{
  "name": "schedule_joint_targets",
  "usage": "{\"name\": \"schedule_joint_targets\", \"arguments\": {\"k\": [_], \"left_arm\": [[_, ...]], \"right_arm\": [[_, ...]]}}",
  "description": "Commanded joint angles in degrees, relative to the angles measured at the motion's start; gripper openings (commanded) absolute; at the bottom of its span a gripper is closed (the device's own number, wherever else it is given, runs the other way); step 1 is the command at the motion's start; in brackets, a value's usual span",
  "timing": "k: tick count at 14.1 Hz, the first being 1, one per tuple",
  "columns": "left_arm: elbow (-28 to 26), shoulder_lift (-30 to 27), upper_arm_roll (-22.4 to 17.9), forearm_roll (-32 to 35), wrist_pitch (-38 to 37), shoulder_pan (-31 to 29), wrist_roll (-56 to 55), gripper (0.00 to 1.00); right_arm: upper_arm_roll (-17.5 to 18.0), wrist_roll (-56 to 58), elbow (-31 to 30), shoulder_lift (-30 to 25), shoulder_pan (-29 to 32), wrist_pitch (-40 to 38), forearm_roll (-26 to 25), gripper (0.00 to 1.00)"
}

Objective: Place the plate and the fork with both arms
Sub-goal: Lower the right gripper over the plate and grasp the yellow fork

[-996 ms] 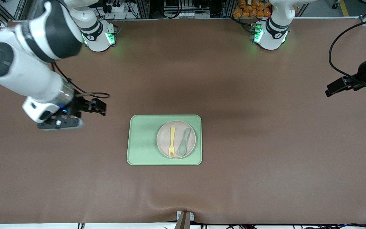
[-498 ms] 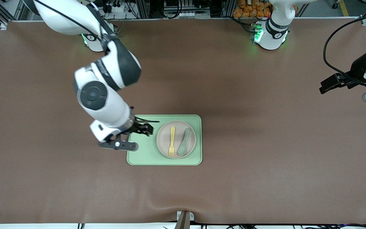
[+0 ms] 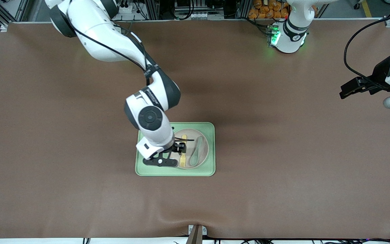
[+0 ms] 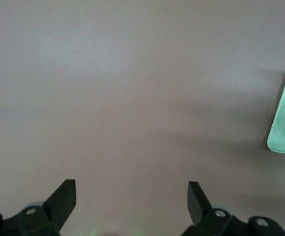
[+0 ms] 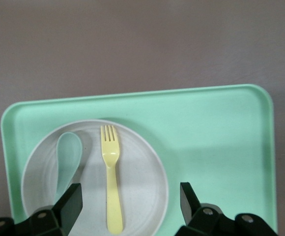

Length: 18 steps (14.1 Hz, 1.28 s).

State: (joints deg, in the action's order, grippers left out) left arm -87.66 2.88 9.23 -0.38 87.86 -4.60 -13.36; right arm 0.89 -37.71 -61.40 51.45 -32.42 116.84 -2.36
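Nothing of the task looked finished at this moment, as far as we could judge. We saw the plate (image 3: 201, 149) resting on the light-green tray (image 3: 154, 169), toward the end of the tray nearer the left arm's side of the tabletop (image 3: 283, 169), and the fork (image 5: 111, 177) lay on the plate beside a grey-green spoon (image 5: 67, 160), both untouched. We found the right gripper (image 3: 178, 149) over the tray and the plate's edge; in its wrist view the jaws stood wide apart, straddling the fork's handle with nothing between them. We judged this to be the approach to a pick of the fork, with the descent and the closing not yet made.

We saw the left gripper (image 4: 131, 194) waiting over bare tabletop toward the left arm's end, well apart from the tray, its jaws spread and empty; only a corner of the tray showed in its wrist view.

What remained, in our estimate, was nearly everything: gripping the fork, lifting it off, bringing the left arm in for the plate, and setting both down. We could not tell from these views where they were meant to go.
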Motion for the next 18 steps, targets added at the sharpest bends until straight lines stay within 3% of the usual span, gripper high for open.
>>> {"name": "schedule_joint_targets", "arguments": {"k": [1, 2, 10, 18], "left_arm": [[-0.9, -0.9, 0.2, -1.0, -0.1, -0.1, 1.1, 1.00], [-1.0, -0.9, 0.2, -1.0, -0.1, 0.0, 1.1, 1.00], [-1.3, -0.9, 0.3, -1.0, -0.1, -0.1, 1.1, 1.00], [-1.5, -0.2, 0.3, -0.9, 0.0, 0.1, 1.1, 1.00]], "right_arm": [[-2.3, -1.0, 3.5, 4.0, -3.2, 1.2, -0.9, 0.82], [-2.2, -0.5, 3.5, 4.5, -3.4, 2.0, -1.2, 0.77], [-2.0, 1.5, 2.9, 7.8, -5.0, 3.8, -3.4, 0.76], [-1.8, 1.2, 1.5, 8.4, -5.7, 4.3, -3.0, 0.67]]}}
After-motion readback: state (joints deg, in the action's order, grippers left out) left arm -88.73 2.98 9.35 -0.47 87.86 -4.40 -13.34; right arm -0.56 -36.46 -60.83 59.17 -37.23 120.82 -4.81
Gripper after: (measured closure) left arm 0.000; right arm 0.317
